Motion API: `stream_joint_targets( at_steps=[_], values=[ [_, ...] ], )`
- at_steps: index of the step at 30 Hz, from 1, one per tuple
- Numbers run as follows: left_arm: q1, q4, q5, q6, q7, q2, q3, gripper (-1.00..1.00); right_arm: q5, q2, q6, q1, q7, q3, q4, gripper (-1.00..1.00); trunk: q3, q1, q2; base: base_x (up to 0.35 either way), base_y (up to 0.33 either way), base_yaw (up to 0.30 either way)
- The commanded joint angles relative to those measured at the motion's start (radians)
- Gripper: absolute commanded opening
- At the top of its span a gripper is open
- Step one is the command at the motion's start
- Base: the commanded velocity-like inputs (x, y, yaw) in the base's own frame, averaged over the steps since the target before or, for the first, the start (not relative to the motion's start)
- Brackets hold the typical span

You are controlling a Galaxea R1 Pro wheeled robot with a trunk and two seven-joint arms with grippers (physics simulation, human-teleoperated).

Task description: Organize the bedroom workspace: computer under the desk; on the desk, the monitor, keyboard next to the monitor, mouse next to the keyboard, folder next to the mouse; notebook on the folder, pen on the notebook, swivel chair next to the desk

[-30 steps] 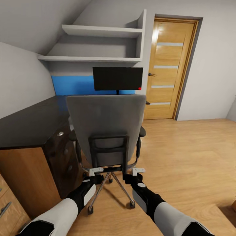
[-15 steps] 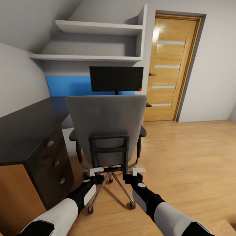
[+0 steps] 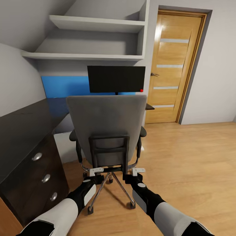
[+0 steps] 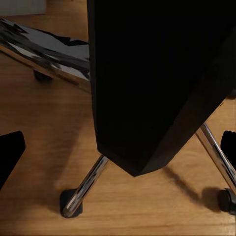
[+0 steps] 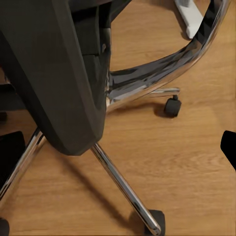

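The grey swivel chair [image 3: 106, 119] stands with its back to me, right in front of my arms. My left gripper [image 3: 96, 170] and right gripper [image 3: 138, 170] are both open at the lower end of its black back frame [image 3: 108, 150]. In the left wrist view that frame [image 4: 147, 78] sits between wide-apart fingers [image 4: 10, 157]. The right wrist view shows the metal base [image 5: 123, 187] and a castor [image 5: 172, 105]. Beyond the chair, the monitor [image 3: 116, 78] stands on the black-topped desk [image 3: 23, 124]. The chair's back hides its seat. Folder, keyboard, mouse, notebook, pen and computer are out of view.
The desk's black drawer unit [image 3: 39, 173] is close on my left, with the blue back panel [image 3: 65, 87] and white wall shelves [image 3: 95, 24] behind. A wooden door [image 3: 173, 68] is at the back right. Open wood floor [image 3: 193, 164] lies to the right.
The whole view has shifted: desk and drawer unit slid left and nearer, and the wooden drawer cabinet left the lower left corner. The chair and both grippers keep the same place in the picture.
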Motion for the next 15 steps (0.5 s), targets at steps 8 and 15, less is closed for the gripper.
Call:
stream_joint_targets(
  at_steps=[8,15],
  values=[
    [0.0,-0.002,0.01,0.005,0.007,0.001,-0.008,1.0,-0.007,0.0,-0.006,-0.001,-0.006,0.006,0.0,1.0,-0.001,0.0,0.0,0.322,0.0,0.0],
    [0.0,-0.002,0.01,0.005,0.007,0.001,-0.008,1.0,-0.007,0.0,-0.005,-0.001,-0.007,0.007,0.0,1.0,-0.001,0.0,0.0,0.322,0.0,0.0]
  ],
)
